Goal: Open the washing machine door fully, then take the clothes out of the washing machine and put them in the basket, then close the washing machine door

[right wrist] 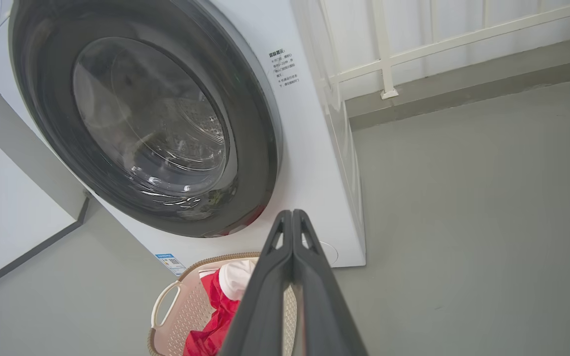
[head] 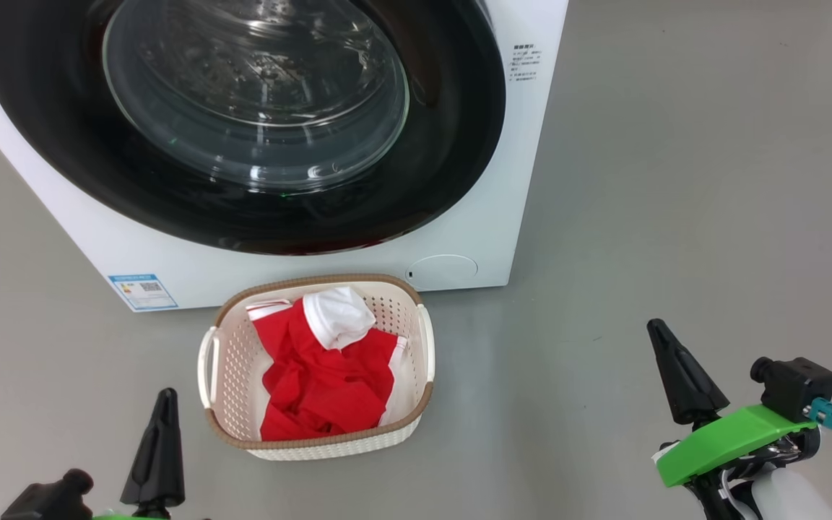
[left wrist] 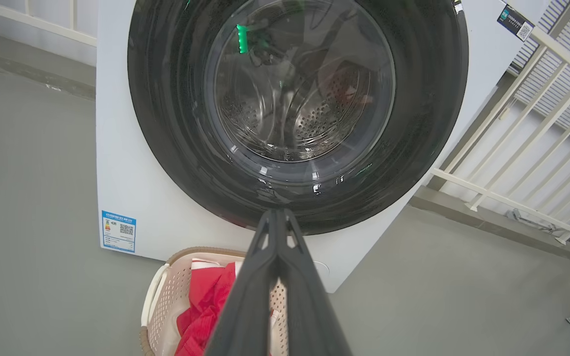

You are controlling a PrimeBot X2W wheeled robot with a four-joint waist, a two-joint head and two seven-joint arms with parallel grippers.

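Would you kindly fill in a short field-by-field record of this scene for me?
washing machine door: shut, flush with the front
washing machine: white, standing on the grey floor
basket: on the floor, just in front of the machine, below the door
clothes: red and white, piled inside the basket
left tool: shut, empty, to the basket's left
right tool: shut, empty, well to the basket's right
task state: all steps look done

Left gripper [left wrist: 277, 213]: fingers pressed together, nothing between them, tips to the left of the basket. Door sits flush on the washing machine [left wrist: 131, 193]; perforated drum [left wrist: 314, 128] visible through the glass. Basket [left wrist: 164, 301] on the floor [left wrist: 27, 198] just in front, red clothes [left wrist: 206, 306] inside. White railing [left wrist: 507, 148] at right.
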